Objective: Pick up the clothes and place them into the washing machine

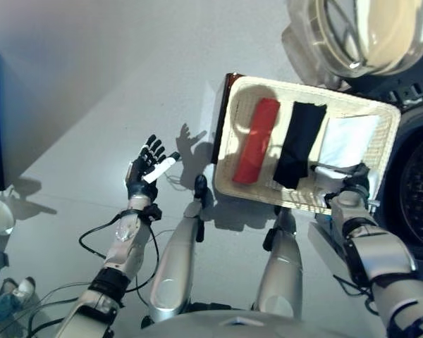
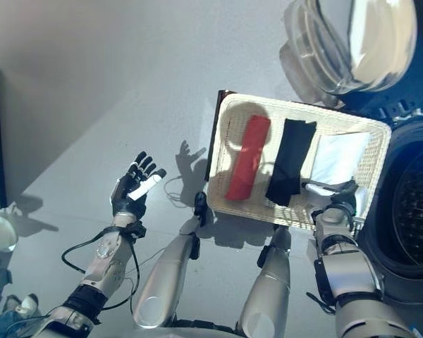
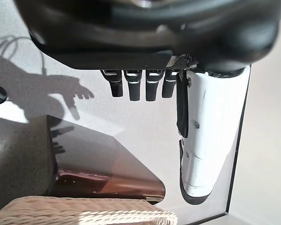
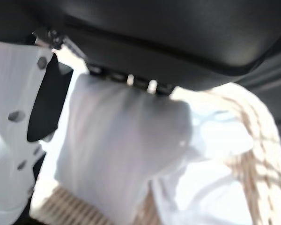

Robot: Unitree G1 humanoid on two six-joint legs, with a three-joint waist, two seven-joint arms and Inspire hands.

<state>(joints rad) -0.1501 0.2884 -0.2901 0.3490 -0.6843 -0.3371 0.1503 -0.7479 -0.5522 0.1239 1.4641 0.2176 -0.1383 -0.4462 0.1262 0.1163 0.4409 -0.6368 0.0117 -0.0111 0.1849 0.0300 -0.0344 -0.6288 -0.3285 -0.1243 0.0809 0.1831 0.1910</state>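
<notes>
A wicker basket (image 1: 229, 141) sits on a low brown stand ahead of the robot, at about 1 o'clock from its body. Three folded clothes lie side by side in it: a red piece (image 1: 256, 141) toward 9 o'clock, a black piece (image 1: 299, 143) in the middle, and a white piece (image 1: 347, 141) toward 3 o'clock. The washer (image 1: 417, 184) stands just beside the basket at 3 o'clock, its drum open, with the lid (image 1: 363, 32) raised at 12 o'clock, so the drop is likely a short swing sideways.

The right hand (image 1: 357, 177) is down over the basket's near edge at the white piece. In its wrist view white cloth fills the space right below the palm, and the fingers are hidden behind it, so I cannot tell whether they have clamped on it. The hand probably starts here because this piece is nearest the drum.

The left hand (image 1: 145, 169) is held over bare floor at 9 o'clock of the basket, well apart from it, with its fingers straight and spread and nothing in it. It seems parked clear of the work.
</notes>
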